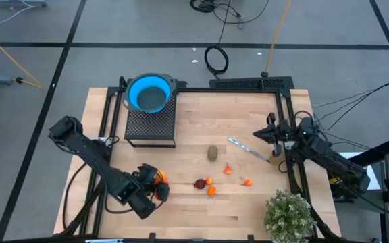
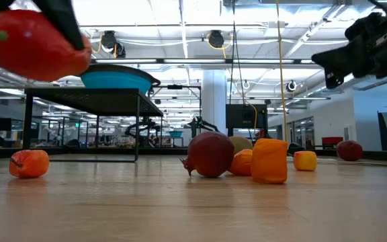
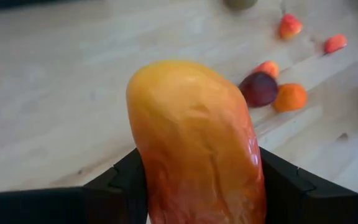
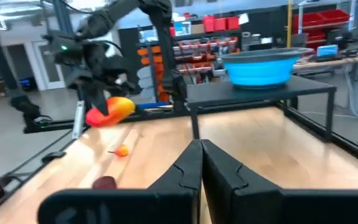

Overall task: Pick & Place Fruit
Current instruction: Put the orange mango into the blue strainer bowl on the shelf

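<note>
My left gripper point(image 1: 154, 185) is over the table's near left part, shut on the long red-orange fruit point(image 3: 194, 137), which shows high up in the low view point(image 2: 32, 44). On the wood to its right lie the dark red fruit point(image 1: 199, 183), the brownish-green oval point(image 1: 213, 153) and several tiny orange pieces point(image 1: 211, 191). Another tiny orange piece point(image 4: 122, 150) sits below the held fruit. My right gripper point(image 4: 201, 163) is shut and holds nothing, above the table's right edge point(image 1: 265, 133). My left gripper pinches the long red-orange fruit between its two fingers point(image 3: 114, 180), which lie across the fruit's lower part point(image 3: 166, 186). The yellow-orange end point(image 3: 179, 81) sticks out beyond the fingers. The fruit is lifted clear of the table.
A blue bowl point(image 1: 147, 93) stands on a black mesh rack point(image 1: 150, 123) at the far left. A thin silvery utensil point(image 1: 248, 148) lies near my right gripper. A bushy potted plant point(image 1: 289, 214) stands at the near right corner. The brownish-green oval lies in the table's middle.
</note>
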{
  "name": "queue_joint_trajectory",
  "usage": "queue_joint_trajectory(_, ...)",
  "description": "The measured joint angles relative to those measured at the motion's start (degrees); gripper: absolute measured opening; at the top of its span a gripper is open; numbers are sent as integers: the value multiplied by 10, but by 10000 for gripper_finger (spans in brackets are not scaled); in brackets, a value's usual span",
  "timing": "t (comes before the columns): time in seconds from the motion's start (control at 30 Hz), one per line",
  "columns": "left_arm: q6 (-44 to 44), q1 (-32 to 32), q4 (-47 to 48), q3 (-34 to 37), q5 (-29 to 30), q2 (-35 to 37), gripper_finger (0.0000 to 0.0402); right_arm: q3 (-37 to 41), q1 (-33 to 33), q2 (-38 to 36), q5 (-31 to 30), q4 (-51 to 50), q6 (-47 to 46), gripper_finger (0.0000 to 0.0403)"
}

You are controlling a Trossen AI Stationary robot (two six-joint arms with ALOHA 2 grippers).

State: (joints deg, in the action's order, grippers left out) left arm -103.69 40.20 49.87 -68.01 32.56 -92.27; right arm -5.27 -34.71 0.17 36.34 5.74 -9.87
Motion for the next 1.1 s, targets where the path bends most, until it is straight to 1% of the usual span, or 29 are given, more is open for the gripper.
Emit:
queue_joint_trajectory(0.13, 50, -22, 0, -13, 12, 6, 218, 12, 40, 2, -61, 36, 0, 0)
queue_joint_trajectory(0.2, 80, -31, 0, -16, 17, 11, 222, 13, 61, 2, -87, 34, 1, 0)
queue_joint_trajectory(0.37, 147, -56, -5, -22, 37, 31, 213, 14, 119, 2, -158, 35, 2, 0)
queue_joint_trajectory(0.43, 179, -67, -11, -22, 54, 42, 209, 14, 145, 2, -190, 28, 6, 0)
queue_joint_trajectory(0.53, 237, -75, -29, -23, 72, 61, 213, 15, 181, 4, -227, 21, 11, 0)
queue_joint_trajectory(0.67, 374, -81, -94, -22, 93, 80, 223, 15, 224, 7, -260, -2, 24, 0)
queue_joint_trajectory(0.8, 554, -81, -185, -23, 91, 90, 215, 15, 258, 7, -303, -23, 45, 0)
queue_joint_trajectory(0.9, 697, -73, -254, -22, 62, 90, 212, 16, 274, 11, -307, -24, 63, 0)
queue_joint_trajectory(0.97, 776, -69, -301, -22, 35, 90, 218, 16, 280, 11, -307, -24, 72, 0)
queue_joint_trajectory(1.1, 888, -62, -388, -22, -31, 90, 235, 16, 288, 11, -307, -25, 98, 0)
